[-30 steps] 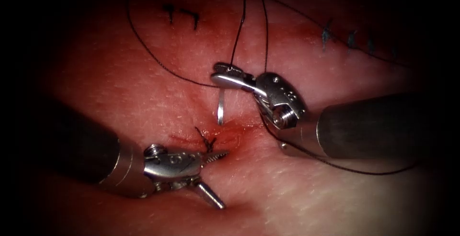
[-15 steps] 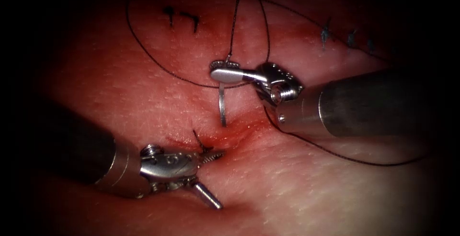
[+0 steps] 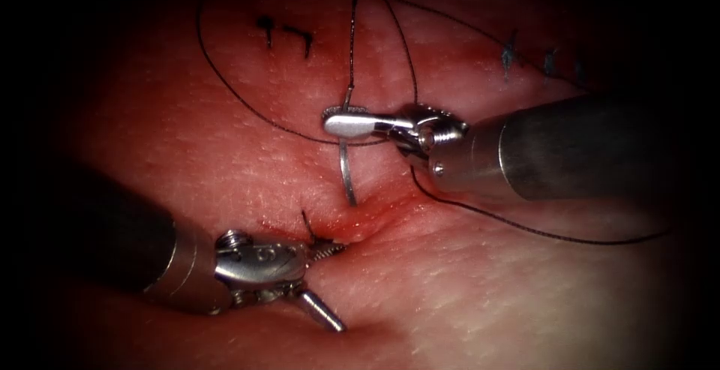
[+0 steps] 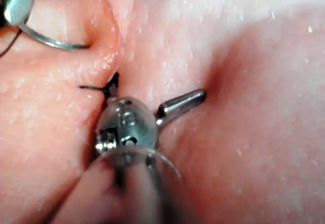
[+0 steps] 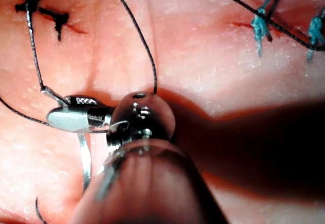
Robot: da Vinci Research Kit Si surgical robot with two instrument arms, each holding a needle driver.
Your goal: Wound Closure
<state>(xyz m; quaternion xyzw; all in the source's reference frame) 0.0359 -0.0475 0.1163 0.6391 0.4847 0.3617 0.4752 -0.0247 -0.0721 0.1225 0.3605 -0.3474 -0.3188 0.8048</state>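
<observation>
My right tool [image 3: 341,124] comes in from the right, shut on the curved needle [image 3: 344,169] close to its thread end. The needle hangs down on the upper left side of the cut [image 3: 375,216], its tip touching the tissue at the cut's edge; I cannot tell if it has entered. Black thread [image 3: 350,47] rises from the needle's tail and loops around. My left tool [image 3: 339,287] is open and holds nothing; one jaw rests at the cut beside a black knot [image 3: 307,224]. The left wrist view shows the left tool [image 4: 157,88] and needle [image 4: 51,42]. The right wrist view shows the right tool [image 5: 66,116] and needle [image 5: 85,160].
Finished black stitches [image 3: 285,31] lie at the far left and blue stitches [image 3: 510,55] at the far right, also the blue stitches [image 5: 259,26] in the right wrist view. A long strand of thread [image 3: 540,231] runs under the right shaft. Red fluid wets the tissue [image 3: 480,295] around the cut.
The right tool has turned and shifted slightly left, swinging the needle tip down to the cut's edge. The left tool has drifted a little left and stays open.
</observation>
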